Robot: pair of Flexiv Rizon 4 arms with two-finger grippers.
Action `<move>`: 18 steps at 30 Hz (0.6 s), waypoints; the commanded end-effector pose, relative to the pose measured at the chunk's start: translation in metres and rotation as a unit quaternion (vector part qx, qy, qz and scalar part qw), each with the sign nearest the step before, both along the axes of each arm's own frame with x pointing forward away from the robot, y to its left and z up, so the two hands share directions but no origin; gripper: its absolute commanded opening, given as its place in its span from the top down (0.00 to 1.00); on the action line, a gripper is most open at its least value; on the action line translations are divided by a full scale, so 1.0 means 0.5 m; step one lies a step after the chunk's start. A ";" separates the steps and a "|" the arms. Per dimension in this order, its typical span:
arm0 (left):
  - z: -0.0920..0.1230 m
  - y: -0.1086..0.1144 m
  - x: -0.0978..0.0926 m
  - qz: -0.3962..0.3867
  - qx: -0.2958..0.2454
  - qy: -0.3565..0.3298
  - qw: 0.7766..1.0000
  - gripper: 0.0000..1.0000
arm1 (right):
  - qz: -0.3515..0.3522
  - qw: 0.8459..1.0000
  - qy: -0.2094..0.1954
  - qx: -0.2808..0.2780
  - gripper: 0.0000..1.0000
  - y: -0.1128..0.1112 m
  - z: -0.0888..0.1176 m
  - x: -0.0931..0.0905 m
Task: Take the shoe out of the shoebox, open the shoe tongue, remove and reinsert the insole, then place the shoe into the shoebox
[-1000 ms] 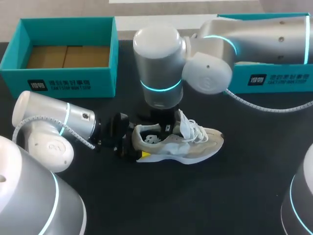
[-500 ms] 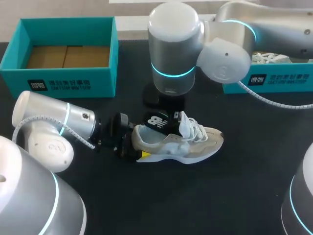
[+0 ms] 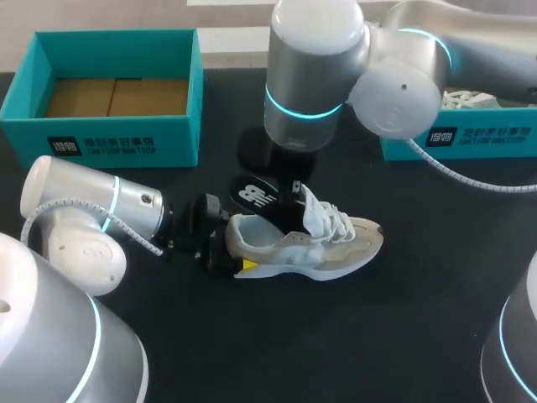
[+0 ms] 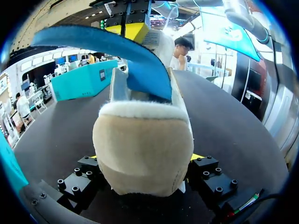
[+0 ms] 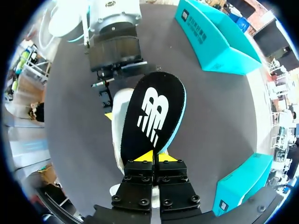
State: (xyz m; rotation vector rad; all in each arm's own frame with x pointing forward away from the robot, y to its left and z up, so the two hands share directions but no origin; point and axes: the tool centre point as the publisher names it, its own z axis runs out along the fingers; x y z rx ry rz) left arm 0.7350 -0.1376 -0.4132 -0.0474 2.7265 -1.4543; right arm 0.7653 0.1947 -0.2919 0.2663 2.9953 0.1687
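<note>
While the left gripper (image 3: 235,253) clamps the shoe (image 3: 310,245) by its heel on the table (image 3: 377,336), the right gripper (image 5: 154,157) pinches the insole (image 5: 154,114), slanted out of the shoe's opening. Behind them, a teal box (image 3: 117,134) stands open, and the right arm (image 3: 403,75) half hides a second box (image 3: 474,138).

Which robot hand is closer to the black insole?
Right. The right gripper pinches the insole by its edge, near the middle. The left gripper clamps the heel of the shoe, with the insole still partly inside it.

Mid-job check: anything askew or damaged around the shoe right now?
Nothing stands out. The shoe sits upright, heel clamped by the left gripper; the right gripper pinches the insole, tilted out of the shoe's opening.
</note>
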 end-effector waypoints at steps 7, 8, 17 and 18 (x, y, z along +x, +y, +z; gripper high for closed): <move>-0.010 0.000 0.004 0.000 0.002 0.000 1.000 1.00 | 0.034 0.999 0.027 0.030 1.00 0.038 0.010 0.018; -0.010 0.000 0.004 0.000 0.002 0.000 1.000 1.00 | 0.032 0.998 0.031 0.038 1.00 0.039 0.007 0.017; -0.010 0.000 0.004 0.000 0.002 0.000 1.000 1.00 | 0.034 0.993 0.089 0.063 0.00 0.045 0.001 0.007; -0.010 0.000 0.004 0.000 0.002 0.000 1.000 1.00 | 0.036 0.991 0.099 0.081 0.00 0.046 0.003 0.005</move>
